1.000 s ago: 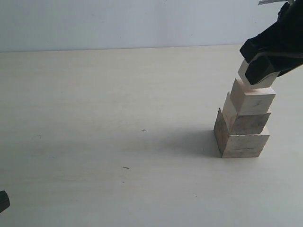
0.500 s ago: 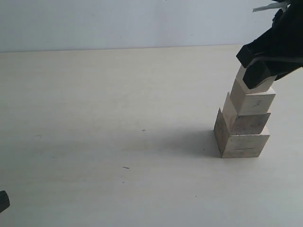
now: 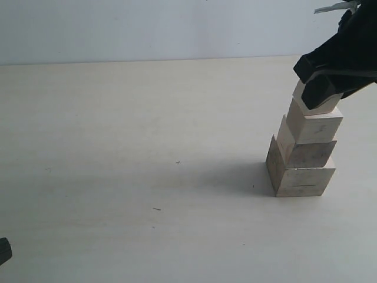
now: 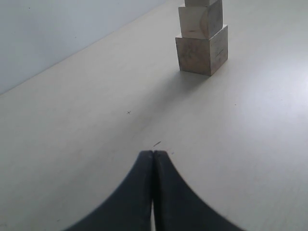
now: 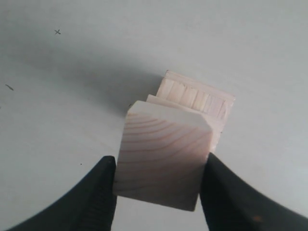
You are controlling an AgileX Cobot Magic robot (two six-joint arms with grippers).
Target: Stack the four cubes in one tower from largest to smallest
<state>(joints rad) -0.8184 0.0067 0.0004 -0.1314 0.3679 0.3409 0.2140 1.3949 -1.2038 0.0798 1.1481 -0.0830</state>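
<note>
On the surface (image 3: 147, 177), at the outside view's right, the tower (image 3: 303, 154) has 4 cubes stepped big to small. On top, the smallest cube (image 3: 320, 107) is clamped in the right pincer (image 5: 159, 166), jaws half-wide on its sides, prob. to square it up; left pincer (image 4: 153, 161) closed, empty, parked well apart.

Bright, even light (soft shadows)

4 pale wooden cubes (image 3: 303, 180) stand in 1 tower (image 3: 309, 154). 2 black grippers show, the left gripper (image 4: 153, 156) and the right gripper (image 3: 315, 79). 1 table (image 3: 147, 118) bears 2 small dark marks (image 3: 178, 162).
</note>
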